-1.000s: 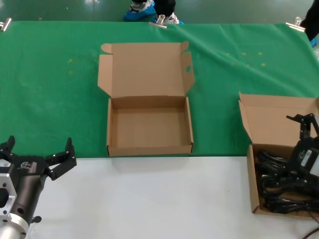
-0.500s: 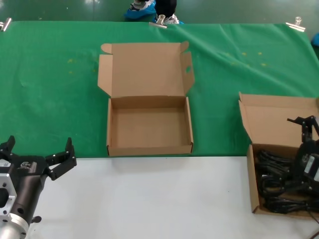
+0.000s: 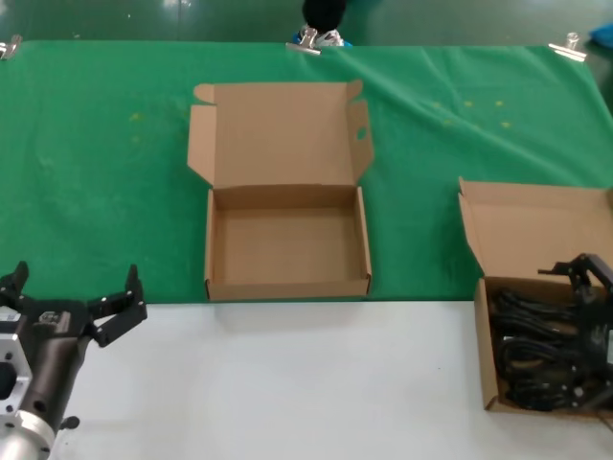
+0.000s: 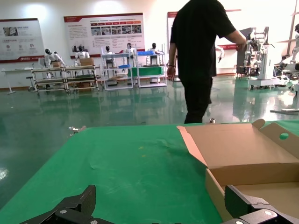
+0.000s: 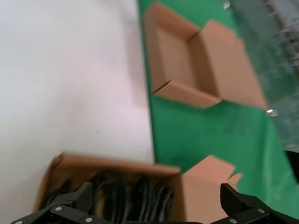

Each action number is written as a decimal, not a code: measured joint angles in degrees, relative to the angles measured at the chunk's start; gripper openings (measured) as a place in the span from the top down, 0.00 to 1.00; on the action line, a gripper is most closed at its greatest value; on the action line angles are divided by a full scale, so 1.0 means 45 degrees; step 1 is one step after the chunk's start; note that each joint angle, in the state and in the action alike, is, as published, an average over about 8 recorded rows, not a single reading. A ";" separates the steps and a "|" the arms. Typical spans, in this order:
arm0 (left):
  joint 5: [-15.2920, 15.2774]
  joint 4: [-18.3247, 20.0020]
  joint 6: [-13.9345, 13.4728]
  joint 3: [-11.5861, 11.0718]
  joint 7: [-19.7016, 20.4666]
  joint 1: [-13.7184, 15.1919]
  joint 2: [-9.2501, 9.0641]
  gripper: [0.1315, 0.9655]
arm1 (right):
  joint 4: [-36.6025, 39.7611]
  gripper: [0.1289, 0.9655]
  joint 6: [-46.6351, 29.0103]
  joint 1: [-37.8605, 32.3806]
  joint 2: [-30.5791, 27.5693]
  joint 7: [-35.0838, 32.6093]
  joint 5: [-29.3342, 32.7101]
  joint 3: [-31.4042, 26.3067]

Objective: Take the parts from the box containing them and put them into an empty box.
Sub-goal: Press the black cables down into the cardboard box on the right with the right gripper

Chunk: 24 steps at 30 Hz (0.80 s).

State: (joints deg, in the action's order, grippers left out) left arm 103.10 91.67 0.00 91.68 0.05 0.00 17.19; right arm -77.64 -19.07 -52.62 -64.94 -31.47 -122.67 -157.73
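Observation:
The empty box point(image 3: 287, 286) stands open at mid table, its tall lid point(image 3: 278, 134) up and an oval hole point(image 3: 362, 133) in the right flap. It also shows in the left wrist view point(image 4: 243, 154) and the right wrist view point(image 5: 187, 65). The box containing them point(image 3: 484, 345) sits at the right edge, its plain lid point(image 3: 527, 230) open, holding several black cords point(image 3: 527, 350). My right gripper point(image 3: 584, 273) is open, low over those cords point(image 5: 126, 196), holding nothing. My left gripper point(image 3: 75, 287) is open and empty at the front left.
A green cloth point(image 3: 96, 172) covers the far half of the table and bare white tabletop point(image 3: 287, 383) the near half. Metal clips point(image 3: 306, 40) hold the cloth at the far edge. A person in black point(image 4: 201, 56) stands beyond the table.
My right gripper has sunk lower over the cords in the right box. The left arm has not moved.

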 joint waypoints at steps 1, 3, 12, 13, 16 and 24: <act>0.0000 0.0000 0.0000 0.0000 0.0000 0.0000 0.0000 0.00 | 0.0141 0.00 -0.0326 -0.0136 0.0032 0.0411 0.0550 0.0000; -0.0001 0.0000 0.0000 0.0000 0.0000 0.0000 0.0000 0.00 | 0.0433 0.00 -0.1002 -0.0417 0.0116 0.1253 0.1689 0.0000; -0.0002 0.0000 0.0000 0.0000 0.0000 0.0000 0.0000 0.00 | 0.1617 0.00 -0.3744 -0.1643 0.0773 0.4029 0.6047 0.0001; -0.0002 0.0000 0.0000 0.0000 0.0000 0.0000 0.0000 0.00 | 0.1754 0.00 -0.3948 -0.1773 0.0866 0.4136 0.6300 0.0002; -0.0002 0.0000 0.0000 0.0000 0.0000 0.0000 0.0000 0.00 | 0.2195 0.00 -0.4452 -0.2158 0.1175 0.4235 0.6762 0.0004; -0.0002 0.0000 0.0000 0.0000 0.0000 0.0000 0.0000 0.00 | 0.3431 0.00 -0.5503 -0.2919 0.2129 0.3702 0.6966 0.0006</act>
State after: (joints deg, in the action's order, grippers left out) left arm 103.09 91.67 0.00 91.68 0.05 0.00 17.19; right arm -62.20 -43.84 -65.75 -55.36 -14.80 -91.33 -157.71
